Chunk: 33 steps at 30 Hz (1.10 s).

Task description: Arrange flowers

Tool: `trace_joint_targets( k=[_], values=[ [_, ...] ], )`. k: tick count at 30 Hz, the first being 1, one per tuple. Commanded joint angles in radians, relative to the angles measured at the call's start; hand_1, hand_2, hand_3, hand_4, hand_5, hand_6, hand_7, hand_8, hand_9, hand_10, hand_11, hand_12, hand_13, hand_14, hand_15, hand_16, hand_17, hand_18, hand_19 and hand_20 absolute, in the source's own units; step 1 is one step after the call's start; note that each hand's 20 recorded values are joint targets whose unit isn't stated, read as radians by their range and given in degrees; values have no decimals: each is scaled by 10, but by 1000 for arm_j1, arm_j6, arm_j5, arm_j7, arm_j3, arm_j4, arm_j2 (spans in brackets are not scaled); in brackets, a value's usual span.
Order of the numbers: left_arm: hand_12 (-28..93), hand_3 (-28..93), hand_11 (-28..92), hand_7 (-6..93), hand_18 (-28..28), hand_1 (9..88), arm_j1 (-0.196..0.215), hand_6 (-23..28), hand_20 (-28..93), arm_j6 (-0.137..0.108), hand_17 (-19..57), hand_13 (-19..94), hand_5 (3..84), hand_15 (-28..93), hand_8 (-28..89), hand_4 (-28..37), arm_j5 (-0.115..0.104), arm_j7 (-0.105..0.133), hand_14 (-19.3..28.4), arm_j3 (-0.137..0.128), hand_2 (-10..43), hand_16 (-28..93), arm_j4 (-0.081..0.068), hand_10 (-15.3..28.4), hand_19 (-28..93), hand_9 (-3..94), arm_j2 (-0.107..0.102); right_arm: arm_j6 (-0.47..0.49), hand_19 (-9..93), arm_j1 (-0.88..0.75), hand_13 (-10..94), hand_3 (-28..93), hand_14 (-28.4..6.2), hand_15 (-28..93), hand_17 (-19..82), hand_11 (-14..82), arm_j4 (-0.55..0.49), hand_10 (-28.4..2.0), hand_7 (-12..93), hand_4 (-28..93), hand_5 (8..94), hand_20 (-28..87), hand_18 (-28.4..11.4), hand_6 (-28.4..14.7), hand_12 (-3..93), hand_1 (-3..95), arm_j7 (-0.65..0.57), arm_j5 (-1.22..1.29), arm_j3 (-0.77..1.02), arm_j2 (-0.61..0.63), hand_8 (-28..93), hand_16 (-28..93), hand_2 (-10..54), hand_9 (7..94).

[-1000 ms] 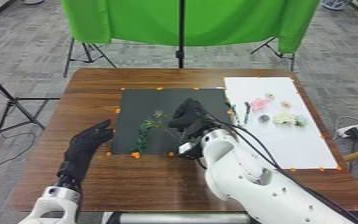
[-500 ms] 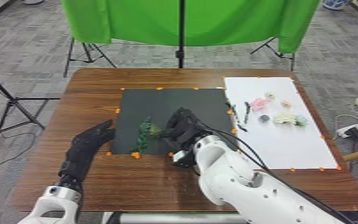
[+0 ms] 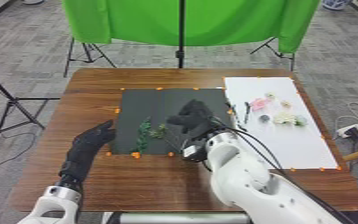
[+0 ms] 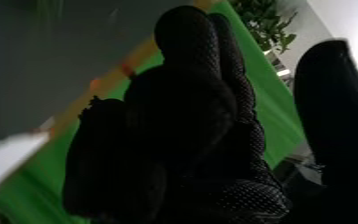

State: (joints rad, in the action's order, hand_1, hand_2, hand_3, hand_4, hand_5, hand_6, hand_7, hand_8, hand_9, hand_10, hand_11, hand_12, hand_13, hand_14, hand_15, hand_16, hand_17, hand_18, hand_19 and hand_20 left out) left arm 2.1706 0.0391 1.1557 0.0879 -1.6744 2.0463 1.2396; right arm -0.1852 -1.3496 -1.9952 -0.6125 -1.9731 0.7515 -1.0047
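In the head view my right hand is over the black mat, right of a small pale-green sprig. That sprig lies beside a longer dark-green leafy stem. In the right wrist view the right hand is mostly closed, its fingers loosely bent, the thumb apart, nothing visible between them. A pink flower, a cream flower, a bluish flower and thin dark-green stems lie on the white sheet. My left hand is open by the mat's left edge.
Orange markers line the edges of the mat and sheet on the brown table. Small pale blossoms and a grey round piece share the sheet. A green cloth hangs behind the table.
My right hand moved toward the robot and left, then back away to the right. The pale-green sprig, earlier near its fingers, now lies apart beside the leafy stem. The left hand has stayed still.
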Motion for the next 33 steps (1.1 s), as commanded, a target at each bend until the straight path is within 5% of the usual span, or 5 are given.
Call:
trace_joint_targets(
  k=[1, 19, 28, 33],
  values=[
    [155, 635, 136, 58, 145, 258, 16, 48, 191, 11, 1, 296, 431, 188, -43, -207, 5, -15, 168, -4, -32, 47, -2, 130, 70, 420, 7, 226, 932, -48, 937, 581, -39, 570, 723, 345, -51, -136, 151, -112, 801, 403, -73, -48, 242, 313, -86, 54, 26, 86, -62, 248, 45, 921],
    [155, 635, 136, 60, 145, 258, 13, 48, 190, 15, 1, 296, 431, 186, -43, -207, 5, -16, 168, -4, -32, 47, -3, 131, 69, 420, 10, 259, 932, -17, 937, 554, -42, 568, 724, 341, -21, -138, 134, -96, 802, 401, -74, -52, 245, 314, -56, 113, -58, 35, -60, 246, 73, 919],
    [155, 633, 136, 58, 145, 259, 23, 49, 190, 5, 1, 295, 431, 185, -43, -207, 2, -16, 168, -12, -30, 47, 1, 131, 69, 421, 14, 303, 932, -146, 937, 567, -43, 561, 718, 340, -166, -137, 145, -96, 803, 401, -77, -43, 246, 317, -20, 337, 294, 139, -55, 252, 38, 915],
    [156, 634, 137, 58, 145, 257, 24, 48, 190, 5, 1, 296, 432, 186, -43, -206, 2, -20, 169, -9, -31, 47, 2, 131, 69, 421, 11, 226, 932, -71, 937, 594, -41, 559, 712, 349, -82, -133, 144, -99, 790, 428, -84, -40, 252, 315, -91, 63, 316, 194, -59, 261, -19, 910]
  ],
)
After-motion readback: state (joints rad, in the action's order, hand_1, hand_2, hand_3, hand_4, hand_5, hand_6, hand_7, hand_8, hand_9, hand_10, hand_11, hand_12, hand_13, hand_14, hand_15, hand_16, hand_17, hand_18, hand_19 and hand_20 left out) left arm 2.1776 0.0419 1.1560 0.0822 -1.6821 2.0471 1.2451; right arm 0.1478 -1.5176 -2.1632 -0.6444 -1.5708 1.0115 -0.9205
